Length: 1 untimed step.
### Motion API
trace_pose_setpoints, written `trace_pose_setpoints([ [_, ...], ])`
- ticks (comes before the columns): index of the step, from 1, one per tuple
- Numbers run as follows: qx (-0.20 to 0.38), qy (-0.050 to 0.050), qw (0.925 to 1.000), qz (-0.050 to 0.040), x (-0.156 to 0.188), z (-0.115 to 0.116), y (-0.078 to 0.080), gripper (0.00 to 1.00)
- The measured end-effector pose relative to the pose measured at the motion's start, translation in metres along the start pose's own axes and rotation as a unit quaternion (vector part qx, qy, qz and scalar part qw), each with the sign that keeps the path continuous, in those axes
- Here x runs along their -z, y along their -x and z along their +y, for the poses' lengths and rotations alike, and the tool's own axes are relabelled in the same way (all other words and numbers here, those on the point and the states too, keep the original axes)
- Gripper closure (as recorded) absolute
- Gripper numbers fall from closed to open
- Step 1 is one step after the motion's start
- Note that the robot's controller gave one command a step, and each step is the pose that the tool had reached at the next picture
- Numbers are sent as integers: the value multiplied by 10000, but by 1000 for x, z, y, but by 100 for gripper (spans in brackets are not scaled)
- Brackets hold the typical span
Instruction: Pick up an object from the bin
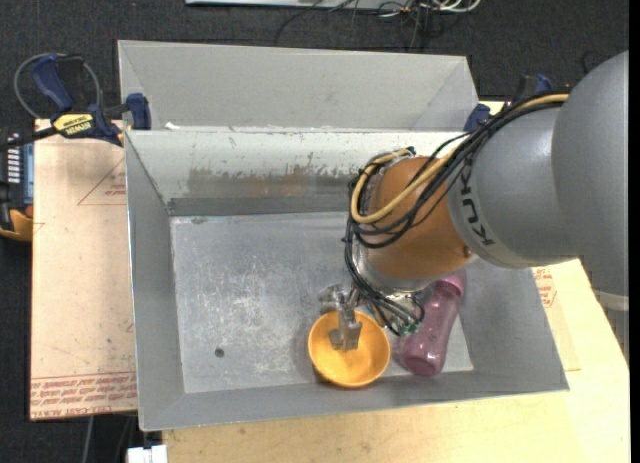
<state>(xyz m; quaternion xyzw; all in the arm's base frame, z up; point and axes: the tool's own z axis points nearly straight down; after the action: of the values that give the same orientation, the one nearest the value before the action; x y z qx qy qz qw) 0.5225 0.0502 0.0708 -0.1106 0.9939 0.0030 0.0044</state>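
An orange round bowl (348,355) lies on the bin floor near the front wall, right of centre. My gripper (349,332) hangs right over it, its metal fingertips down inside the bowl's hollow. A pink-purple bottle (432,333) lies tilted just right of the bowl, its upper end under the arm's orange cover. The gripper's body is hidden under that cover.
The arm with its orange cover and looped cables reaches in from the right and hides the right middle of the bin. Bare metal floor stretches over the bin's left half. The front wall stands close in front of the bowl.
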Motion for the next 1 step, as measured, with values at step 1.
trace_pose_setpoints([
  [1,-5,8,10000,50,36,1,-3,100],
])
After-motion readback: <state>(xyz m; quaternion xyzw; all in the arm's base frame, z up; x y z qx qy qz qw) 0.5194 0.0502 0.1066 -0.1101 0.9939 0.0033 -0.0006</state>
